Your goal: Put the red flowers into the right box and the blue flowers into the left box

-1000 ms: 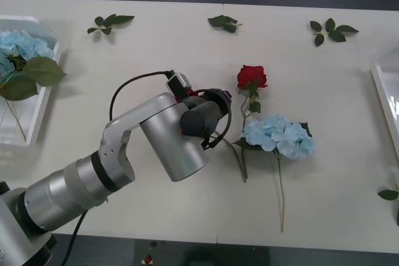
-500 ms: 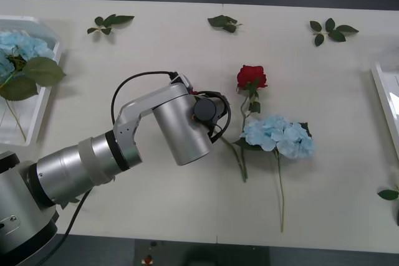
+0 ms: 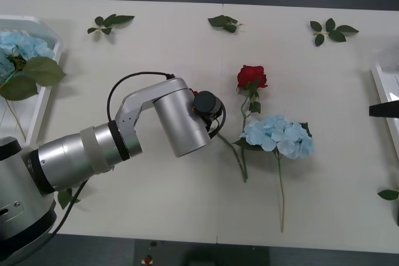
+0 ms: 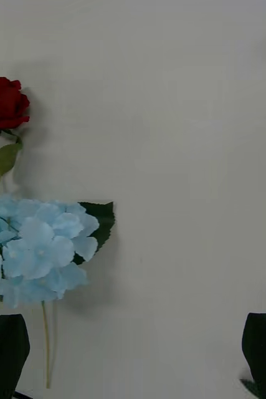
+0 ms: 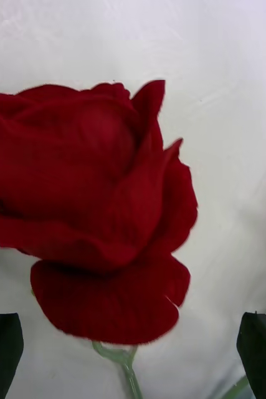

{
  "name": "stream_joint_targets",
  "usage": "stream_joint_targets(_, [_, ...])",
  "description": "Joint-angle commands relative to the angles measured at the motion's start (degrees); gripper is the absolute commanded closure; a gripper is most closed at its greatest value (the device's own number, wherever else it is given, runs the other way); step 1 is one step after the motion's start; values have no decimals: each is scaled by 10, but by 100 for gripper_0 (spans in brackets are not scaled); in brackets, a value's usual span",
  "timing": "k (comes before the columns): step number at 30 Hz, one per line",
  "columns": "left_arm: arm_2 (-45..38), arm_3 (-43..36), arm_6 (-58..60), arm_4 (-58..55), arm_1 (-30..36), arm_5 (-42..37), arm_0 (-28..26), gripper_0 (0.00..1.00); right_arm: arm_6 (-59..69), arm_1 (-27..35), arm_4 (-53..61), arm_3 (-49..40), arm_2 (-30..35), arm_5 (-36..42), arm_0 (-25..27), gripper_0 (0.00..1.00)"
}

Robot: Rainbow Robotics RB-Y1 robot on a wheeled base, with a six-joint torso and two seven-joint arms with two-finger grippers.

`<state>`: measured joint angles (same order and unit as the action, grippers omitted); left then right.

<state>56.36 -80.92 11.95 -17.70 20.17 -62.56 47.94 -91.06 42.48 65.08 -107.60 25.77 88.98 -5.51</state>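
A red flower [image 5: 101,206] lies close under my left gripper [image 5: 131,324], whose black fingers stand open on either side of its stem. In the front view the left wrist [image 3: 187,119] hides that bloom; its stem [image 3: 229,149] runs out to the right. Another red flower [image 3: 251,76] and a blue flower [image 3: 277,135] lie just right of it. My right gripper [image 4: 134,321] hovers open to the right of the blue flower [image 4: 33,249] and the red flower [image 4: 2,103]. The left box [image 3: 45,101] holds blue flowers [image 3: 19,45]. The right box [image 3: 383,88] shows as a sliver.
Loose green leaf sprigs lie along the far side of the table [image 3: 109,23], [image 3: 224,23], [image 3: 330,30]. A single leaf [image 3: 388,194] lies near the right edge. A dark part of my right arm [image 3: 383,109] juts in at the right edge.
My left wrist has turned and shifted slightly left and away from me over the hidden rose. A dark part of the right arm has come in at the right edge.
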Motion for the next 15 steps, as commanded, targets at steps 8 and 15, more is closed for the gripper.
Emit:
stream_joint_targets(8, [47,87,-11,-34,-29,1,79,0,129,-61,-97,-163,-107,-3,58,0])
stream_joint_targets(15, [69,97,-24,-49,-32,0,100,0,178,-70,-187,-204,-211,-18,74,0])
